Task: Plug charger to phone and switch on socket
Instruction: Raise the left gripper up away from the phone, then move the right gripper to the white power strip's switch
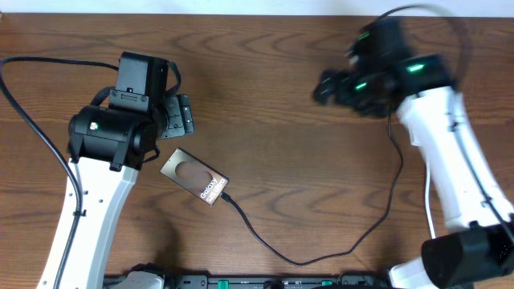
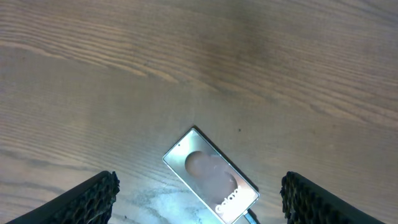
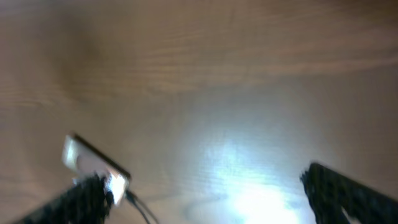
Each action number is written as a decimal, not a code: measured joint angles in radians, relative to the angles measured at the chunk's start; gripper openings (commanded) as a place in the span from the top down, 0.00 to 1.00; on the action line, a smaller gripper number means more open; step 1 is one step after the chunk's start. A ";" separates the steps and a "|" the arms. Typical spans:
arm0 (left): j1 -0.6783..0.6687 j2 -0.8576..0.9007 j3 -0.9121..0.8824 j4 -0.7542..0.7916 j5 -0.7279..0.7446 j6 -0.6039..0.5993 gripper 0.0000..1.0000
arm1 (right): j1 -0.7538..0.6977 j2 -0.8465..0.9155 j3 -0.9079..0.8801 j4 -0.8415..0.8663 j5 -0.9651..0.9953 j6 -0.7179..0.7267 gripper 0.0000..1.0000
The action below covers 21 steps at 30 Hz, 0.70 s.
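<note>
My left gripper hangs spread wide over the phone, which lies flat on the table with the charger tip touching its end, while my blurred right gripper, well apart, is spread too.

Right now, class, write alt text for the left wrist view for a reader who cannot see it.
A bronze phone lies flat and diagonal on the wooden table, the charger tip at its lower end. The open left tool hangs above it, one dark finger in each bottom corner.
</note>
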 measured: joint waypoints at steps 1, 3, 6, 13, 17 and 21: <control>0.000 0.000 0.000 0.000 0.000 0.000 0.14 | -0.046 0.000 0.047 -0.032 -0.011 -0.028 0.01; -0.002 0.000 0.000 0.000 -0.003 0.000 0.14 | -0.137 0.000 0.130 -0.080 -0.032 -0.082 0.01; -0.003 0.000 0.000 0.000 -0.004 0.000 0.14 | -0.294 0.000 0.216 -0.113 -0.051 -0.150 0.01; -0.003 0.000 0.000 -0.001 -0.011 0.000 0.14 | -0.631 0.011 0.235 -0.121 -0.081 -0.267 0.01; -0.003 0.000 0.000 -0.001 -0.011 0.000 0.14 | -0.756 0.064 0.236 -0.136 -0.112 -0.362 0.01; -0.003 0.000 0.000 -0.001 -0.011 0.000 0.14 | -0.801 0.179 0.237 -0.164 -0.185 -0.475 0.01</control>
